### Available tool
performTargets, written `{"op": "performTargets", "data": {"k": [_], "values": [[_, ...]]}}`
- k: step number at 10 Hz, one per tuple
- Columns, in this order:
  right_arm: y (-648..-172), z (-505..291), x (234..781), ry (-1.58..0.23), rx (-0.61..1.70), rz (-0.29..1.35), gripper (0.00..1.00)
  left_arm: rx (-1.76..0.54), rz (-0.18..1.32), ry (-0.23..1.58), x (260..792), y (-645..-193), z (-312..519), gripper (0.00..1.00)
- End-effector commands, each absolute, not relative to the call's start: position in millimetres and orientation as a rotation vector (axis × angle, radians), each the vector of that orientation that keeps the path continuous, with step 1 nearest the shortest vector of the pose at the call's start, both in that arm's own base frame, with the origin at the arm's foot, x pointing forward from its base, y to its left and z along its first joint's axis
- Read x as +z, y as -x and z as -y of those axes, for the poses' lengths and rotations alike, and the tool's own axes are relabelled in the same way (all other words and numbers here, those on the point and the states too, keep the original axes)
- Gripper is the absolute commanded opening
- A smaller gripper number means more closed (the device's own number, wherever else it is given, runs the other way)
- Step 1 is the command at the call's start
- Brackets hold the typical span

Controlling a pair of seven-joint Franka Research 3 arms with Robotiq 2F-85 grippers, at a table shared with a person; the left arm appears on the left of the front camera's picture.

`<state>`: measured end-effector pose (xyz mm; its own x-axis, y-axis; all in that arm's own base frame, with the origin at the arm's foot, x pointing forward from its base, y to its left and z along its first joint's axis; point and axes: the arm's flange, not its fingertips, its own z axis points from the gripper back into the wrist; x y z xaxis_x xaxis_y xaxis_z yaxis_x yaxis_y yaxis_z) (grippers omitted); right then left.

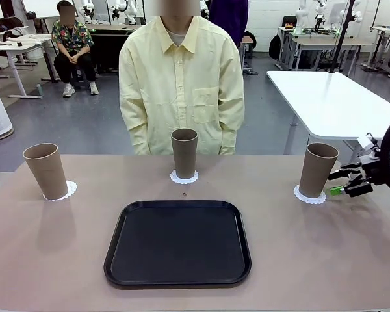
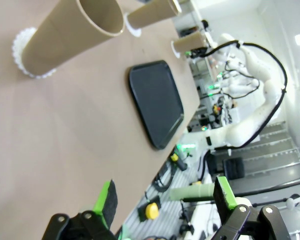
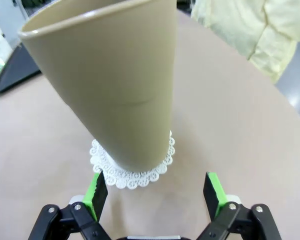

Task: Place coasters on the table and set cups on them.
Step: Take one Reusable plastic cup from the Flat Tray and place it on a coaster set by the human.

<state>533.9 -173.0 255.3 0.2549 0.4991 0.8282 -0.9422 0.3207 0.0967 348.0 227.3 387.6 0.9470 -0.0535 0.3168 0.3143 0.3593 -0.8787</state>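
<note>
In the front view, the beige-brown bench (image 1: 52,260) carries a black tray (image 1: 177,243), taken here as the landmark. Beyond the tray's far edge, in line with its middle, the middle cup (image 1: 184,153) stands upright on the middle coaster (image 1: 184,177). Far to the tray's left and a little beyond it, the left cup (image 1: 46,171) leans slightly on the left coaster (image 1: 66,191). To the tray's right, near the bench edge, the right cup (image 1: 318,169) stands on the right coaster (image 1: 309,195). The right gripper (image 1: 342,182) sits just beside that cup, on the side away from the tray, its fingers spread and holding nothing. A person in a pale yellow shirt (image 1: 182,81) stands beyond the tray at the far edge of the bench.

In the left wrist view, the left gripper (image 2: 165,200) has its green-padded fingers spread wide with nothing between them. The left cup (image 2: 70,35) rests on its coaster (image 2: 20,52) well clear of the tray (image 2: 156,102); the other two cups show farther off past the tray, and the right arm (image 2: 255,75) beyond them.

In the right wrist view, the right gripper (image 3: 156,192) is spread, its pads apart on either side of open bench just short of the right coaster (image 3: 132,170). The right cup (image 3: 115,85) stands on that coaster, free of the pads. A corner of the tray (image 3: 15,70) shows beyond the cup.
</note>
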Motion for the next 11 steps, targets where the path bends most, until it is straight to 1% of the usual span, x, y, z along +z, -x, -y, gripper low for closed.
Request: {"op": "performTargets", "data": {"k": [1,3,4,5,6,8,9,11], "values": [[-500.6,171.6,291.6,-0.609,1.069,0.754,1.00,-0.244,0.250,1.180,389.7,-347.5,-226.5,1.00],[-464.4,174.9,329.2,-0.449,1.082,0.742,1.00,-0.244,0.250,1.180,389.7,-347.5,-226.5,1.00],[-442.6,169.3,353.9,-0.402,1.091,0.713,1.00,-0.244,0.250,1.180,389.7,-347.5,-226.5,1.00],[-425.9,163.4,379.5,-0.321,1.103,0.618,1.00,-0.244,0.250,1.180,389.7,-347.5,-226.5,1.00],[-413.3,154.3,410.0,-0.239,1.014,0.500,1.00,-0.244,0.250,1.180,389.7,-347.5,-226.5,1.00],[-389.1,120.4,469.6,-0.106,0.900,0.467,1.00,-0.244,0.250,1.180,389.7,-347.5,-226.5,1.00],[-382.8,96.9,491.0,-0.033,0.828,0.415,1.00,-0.244,0.250,1.180,389.7,-347.5,-226.5,1.00],[-371.3,61.7,513.2,0.031,0.742,0.322,1.00,-0.244,0.250,1.180,389.7,-347.5,-226.5,1.00]]}}
